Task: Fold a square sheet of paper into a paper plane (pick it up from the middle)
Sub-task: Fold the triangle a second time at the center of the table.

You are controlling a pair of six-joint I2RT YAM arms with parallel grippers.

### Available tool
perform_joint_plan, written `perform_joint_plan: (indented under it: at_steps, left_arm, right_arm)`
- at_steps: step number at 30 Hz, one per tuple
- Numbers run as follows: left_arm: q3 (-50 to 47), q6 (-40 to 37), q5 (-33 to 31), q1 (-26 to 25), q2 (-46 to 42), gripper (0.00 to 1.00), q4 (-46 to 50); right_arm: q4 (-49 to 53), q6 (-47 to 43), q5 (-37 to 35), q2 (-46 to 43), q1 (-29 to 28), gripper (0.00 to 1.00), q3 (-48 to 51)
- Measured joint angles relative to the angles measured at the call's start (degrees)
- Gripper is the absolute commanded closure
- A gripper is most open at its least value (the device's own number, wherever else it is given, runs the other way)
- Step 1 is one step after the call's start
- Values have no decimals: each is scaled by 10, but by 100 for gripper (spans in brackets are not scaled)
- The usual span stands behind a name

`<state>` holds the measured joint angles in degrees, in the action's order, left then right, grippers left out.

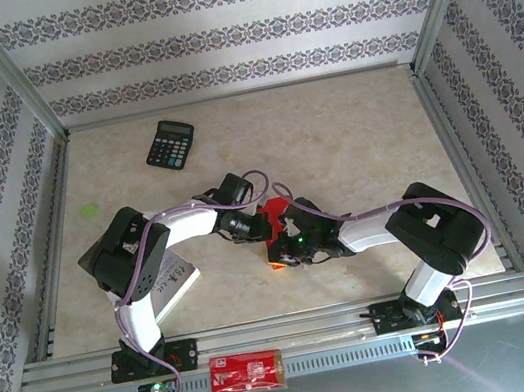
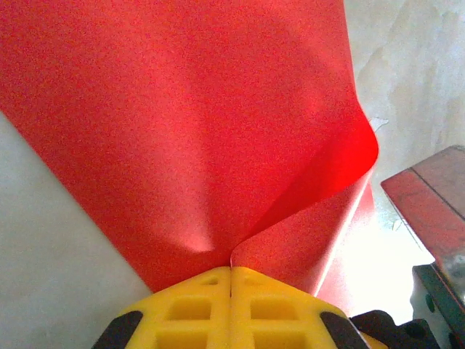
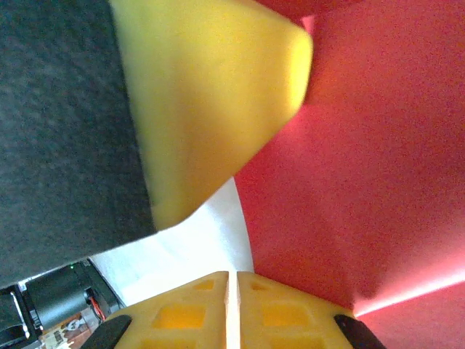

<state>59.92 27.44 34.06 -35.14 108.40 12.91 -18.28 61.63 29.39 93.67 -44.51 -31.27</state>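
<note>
Folding the sheet of paper (image 2: 182, 123), seemingly an early crease.
Left claw (image 2: 231, 270) pinches its curled edge; right claw (image 3: 232, 275) slightly open alongside, grip unclear. Next probably needs corners aligned.

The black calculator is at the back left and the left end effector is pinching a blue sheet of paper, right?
The sheet of paper pinched by the left end effector is red, not blue, as the left wrist view shows; the calculator is back left.
</note>
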Motion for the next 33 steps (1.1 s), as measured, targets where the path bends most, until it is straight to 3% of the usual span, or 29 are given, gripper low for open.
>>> perform_joint_plan:
  at_steps: [21, 33]
  left_arm:
    - [4, 0, 0, 0, 3, 100, 4]
    - [8, 0, 0, 0, 4, 100, 9]
  right_arm:
    - [-94, 28, -24, 3, -15, 91, 44]
    - [-96, 42, -36, -8, -35, 94, 54]
